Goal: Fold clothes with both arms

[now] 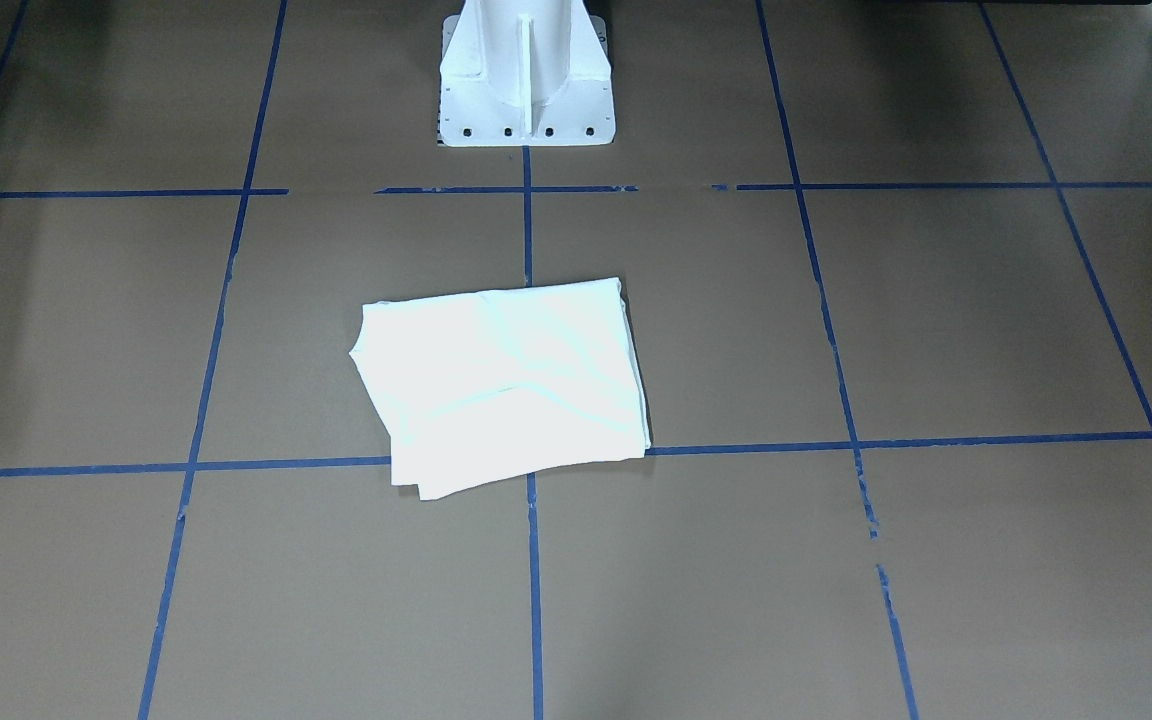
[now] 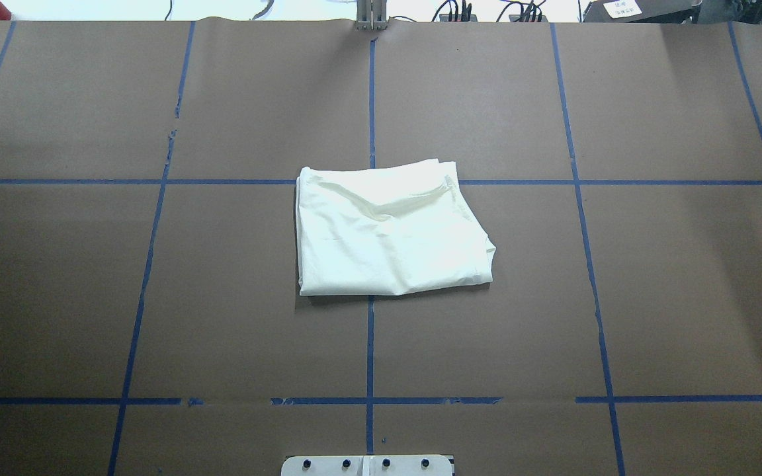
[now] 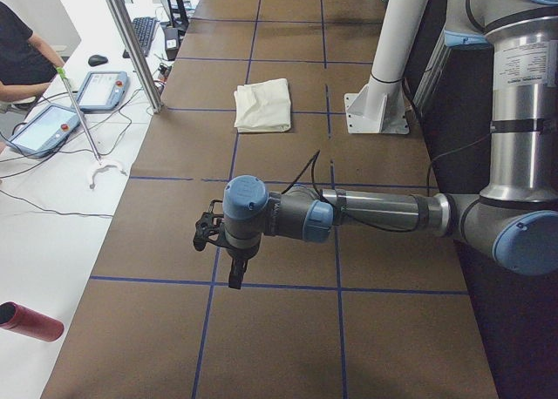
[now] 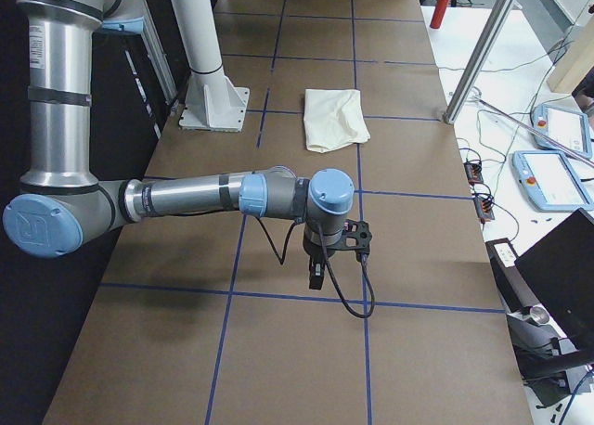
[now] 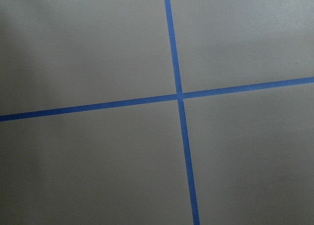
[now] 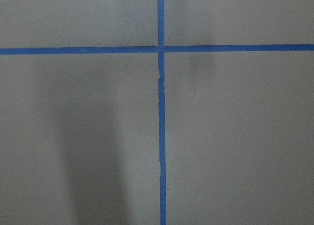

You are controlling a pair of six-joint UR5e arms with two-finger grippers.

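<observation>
- The shirt (image 2: 391,231) lies folded mid-bench (image 2: 156,297), its edges slightly askew; the layers could be dragged apart if it were regrasped.
- The left fingers (image 3: 234,277) and right fingers (image 4: 316,275) are well apart from it; open or closed cannot be told.

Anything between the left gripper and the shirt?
Just bare table and blue tape between left gripper and shirt, per the exterior left view.
</observation>
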